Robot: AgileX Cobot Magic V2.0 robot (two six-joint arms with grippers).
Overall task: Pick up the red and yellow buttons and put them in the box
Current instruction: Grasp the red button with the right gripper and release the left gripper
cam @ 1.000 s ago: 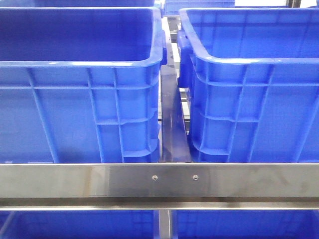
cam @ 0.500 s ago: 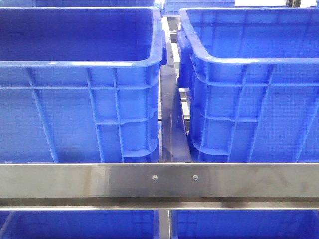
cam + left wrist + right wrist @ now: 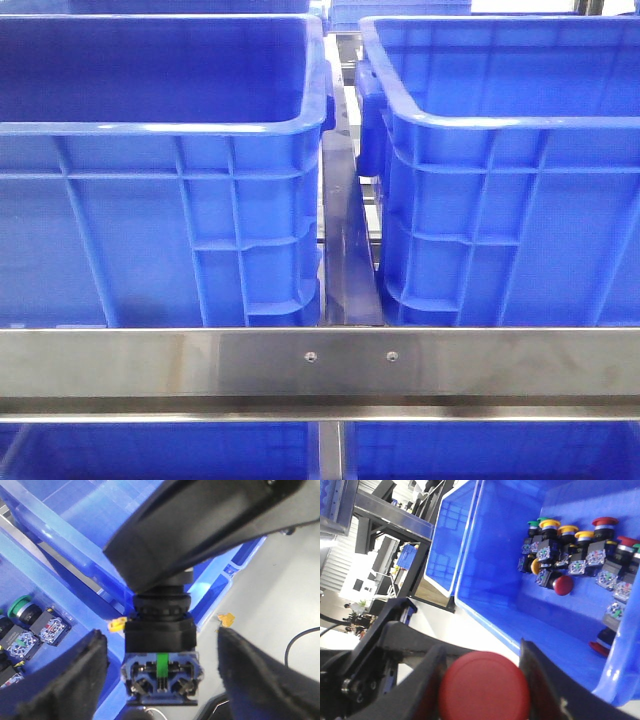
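Looking forward over the steel rail [image 3: 320,365], we see two large blue crates side by side: the darker-walled crate [image 3: 160,220] on the left and the box [image 3: 510,220] with its brighter interior on the right, a narrow gap between them; neither arm appears in this view. In the right wrist view, we see the right gripper [image 3: 482,690] closed on a red button [image 3: 484,686], whose round dome sits between the two dark fingers [image 3: 427,680], held above the floor beside a blue crate. Inside that crate [image 3: 485,565] lies a cluster of push buttons [image 3: 580,550] with red, yellow and green caps, a loose red-capped one [image 3: 563,584] among them. In the left wrist view, we see the left gripper [image 3: 160,675] with its fingers [image 3: 65,680] spread wide apart; a button unit [image 3: 161,650] with a black body and a blue contact block hangs between them, touching neither finger, and we cannot tell its cap colour. Beyond it lie more buttons [image 3: 30,625] in a blue crate, one green-capped.
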